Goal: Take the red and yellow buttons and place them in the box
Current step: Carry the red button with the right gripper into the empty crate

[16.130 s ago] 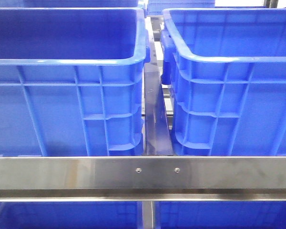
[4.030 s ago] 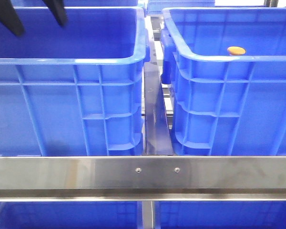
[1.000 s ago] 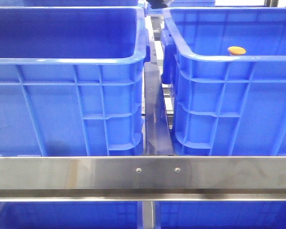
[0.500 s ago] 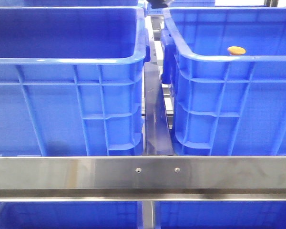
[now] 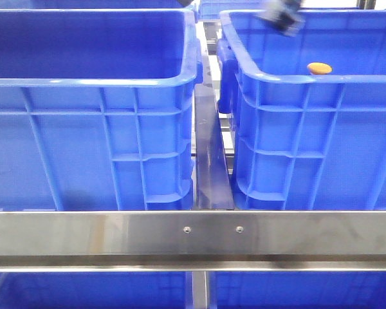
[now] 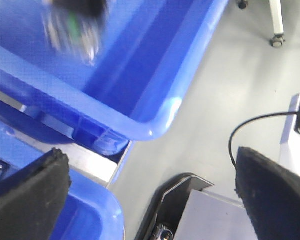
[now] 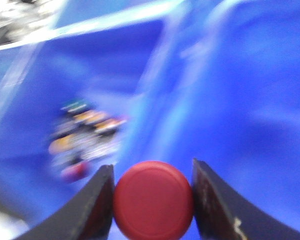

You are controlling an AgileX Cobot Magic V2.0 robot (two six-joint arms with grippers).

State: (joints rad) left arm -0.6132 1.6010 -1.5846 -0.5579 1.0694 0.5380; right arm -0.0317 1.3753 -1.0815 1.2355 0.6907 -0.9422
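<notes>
A dark red button sits clamped between the fingers of my right gripper, above the blurred blue interior of a crate. A yellow-orange button lies inside the right blue box, just behind its front rim. A blurred grey part of an arm hangs over that box's far left. My left gripper is open and empty, its black fingers wide apart above grey floor beside a crate corner.
A second blue crate stands on the left. A steel rail crosses in front of both. A blurred heap of small parts lies in the crate below my right gripper. A black cable and a grey base lie beneath my left gripper.
A blurred arm part has come into the top of the front view over the right box. The black fingers seen earlier over the left crate are gone. The yellow-orange button has not moved.
</notes>
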